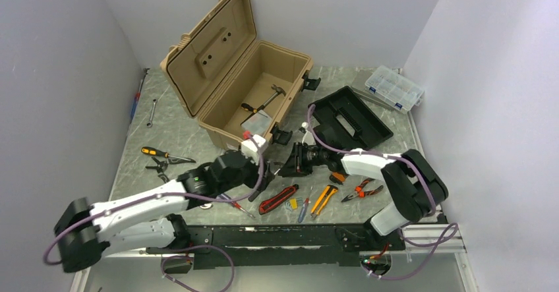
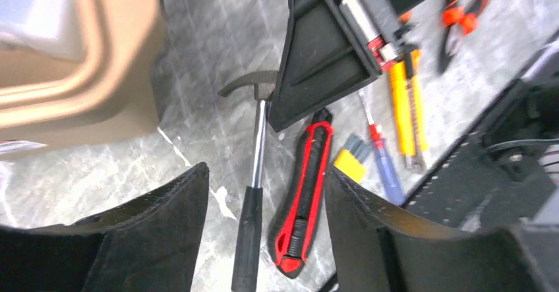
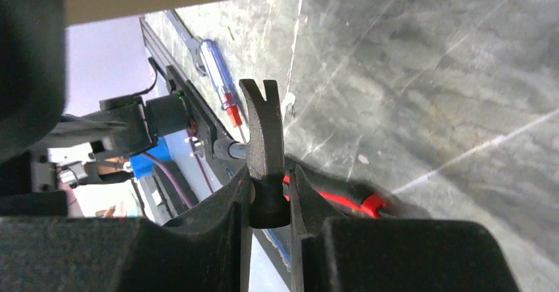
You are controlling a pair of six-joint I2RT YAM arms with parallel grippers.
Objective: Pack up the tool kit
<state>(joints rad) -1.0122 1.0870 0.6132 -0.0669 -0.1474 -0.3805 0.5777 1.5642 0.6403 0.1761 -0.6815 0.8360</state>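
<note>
Each arm is built from smooth white shelled links, as seen on the left arm (image 1: 138, 209) and the right arm (image 1: 366, 163), which are joined by bulky, rounded black joint housings (image 1: 415, 188). A purple cable (image 1: 312, 128) is run in loose loops along the outside of each arm, and a white boxy module (image 1: 254, 147) is carried at the left wrist. The left fingers (image 2: 165, 239) and right fingers (image 3: 211, 233) are shaped as broad matt black blocks with a grainy surface, and both bases are mounted on a black rail (image 1: 277, 236).
</note>
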